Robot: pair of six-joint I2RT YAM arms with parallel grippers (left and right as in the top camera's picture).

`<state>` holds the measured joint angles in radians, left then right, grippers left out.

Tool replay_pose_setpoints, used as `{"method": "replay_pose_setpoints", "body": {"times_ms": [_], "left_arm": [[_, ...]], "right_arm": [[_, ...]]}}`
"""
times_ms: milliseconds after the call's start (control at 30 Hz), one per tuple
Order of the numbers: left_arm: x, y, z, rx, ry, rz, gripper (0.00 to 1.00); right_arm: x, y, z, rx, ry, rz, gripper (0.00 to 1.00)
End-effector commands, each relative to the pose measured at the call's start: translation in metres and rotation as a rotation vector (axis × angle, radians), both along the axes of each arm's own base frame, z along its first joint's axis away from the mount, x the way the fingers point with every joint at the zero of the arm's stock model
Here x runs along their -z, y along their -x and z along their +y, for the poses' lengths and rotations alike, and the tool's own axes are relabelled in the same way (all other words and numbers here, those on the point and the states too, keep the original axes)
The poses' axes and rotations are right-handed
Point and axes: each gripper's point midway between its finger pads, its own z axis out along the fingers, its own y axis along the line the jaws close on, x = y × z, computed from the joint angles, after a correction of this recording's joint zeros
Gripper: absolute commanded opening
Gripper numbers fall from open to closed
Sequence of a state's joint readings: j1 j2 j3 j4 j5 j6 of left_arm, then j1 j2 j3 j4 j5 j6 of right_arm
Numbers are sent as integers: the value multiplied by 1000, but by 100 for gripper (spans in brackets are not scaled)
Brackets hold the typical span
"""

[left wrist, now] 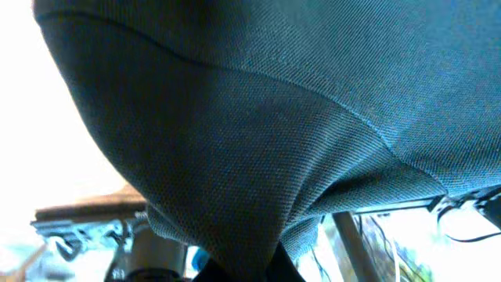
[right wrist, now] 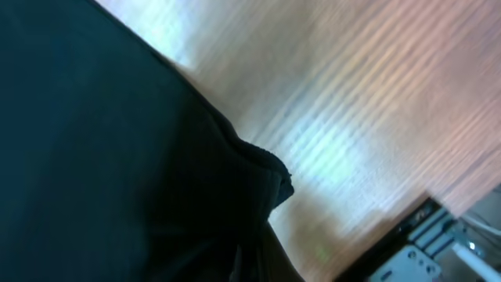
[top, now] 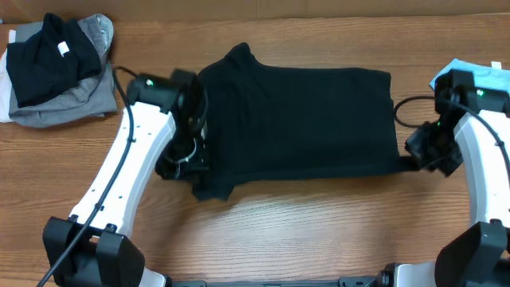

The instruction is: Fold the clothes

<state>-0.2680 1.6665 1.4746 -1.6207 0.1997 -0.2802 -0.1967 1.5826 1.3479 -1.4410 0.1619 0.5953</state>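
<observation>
Black knit cloth fills the middle of the overhead view: the black garment [top: 295, 119] is spread out over the wooden table [top: 319, 231], its near edge held up by both grippers, roughly rectangular, with a collar or sleeve lump poking up at its far left corner. The left gripper [top: 187, 155] sits at the garment's left edge, where the cloth is bunched and rumpled. The right gripper [top: 410, 159] sits at the near right corner, where the hem is drawn to a point. A pile of folded clothes [top: 56, 72], black over grey, rests at the far left, well apart from the work.

In the left wrist view the cloth hangs over the lens like a tent, its fine ribbed weave and one curved seam plain to see. The folds gather to a pinch at the bottom centre, so I judge this gripper clamped on the garment and lifting it, though the fingers themselves are hidden.

In the right wrist view, smooth dark cloth covers the left half, ending in a small curled corner against pale, glossy wood grain. The cloth runs down toward the fingers, but I cannot tell whether they are closed on it.

The step looks like raising the garment by both ends to spread it out. Doing it well means both ends rising together, keeping the soft, limp knit taut between them so that it lays down flat, without dragging the bunched left side.
</observation>
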Motion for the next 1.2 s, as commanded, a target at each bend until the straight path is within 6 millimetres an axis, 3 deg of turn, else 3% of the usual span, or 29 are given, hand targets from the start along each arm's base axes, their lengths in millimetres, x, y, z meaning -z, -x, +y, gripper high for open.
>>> {"method": "replay_pose_setpoints", "body": {"times_ms": [0,167,267,567,733,800,1000,1167], "left_arm": [[11,26,-6,-25,8,72,4],[22,59,-26,15,13,169,4],[25,60,-38,72,13,140,4],[38,18,-31,37,-9,-26,7],[42,-7,-39,36,26,-129,8],[44,-24,-38,40,10,-203,8],[47,-47,-32,43,-43,-306,8],[49,-63,-25,46,-95,-372,9]], "right_arm": [[-17,14,-6,28,36,-37,4],[-27,28,-3,48,38,-37,4],[-31,25,-5,39,54,-61,4],[-29,10,-7,41,51,-112,6],[-25,-10,-2,36,24,-192,4],[-12,-17,-1,27,26,-211,4],[23,-17,2,32,9,-215,4],[39,-22,2,31,13,-244,5]]}}
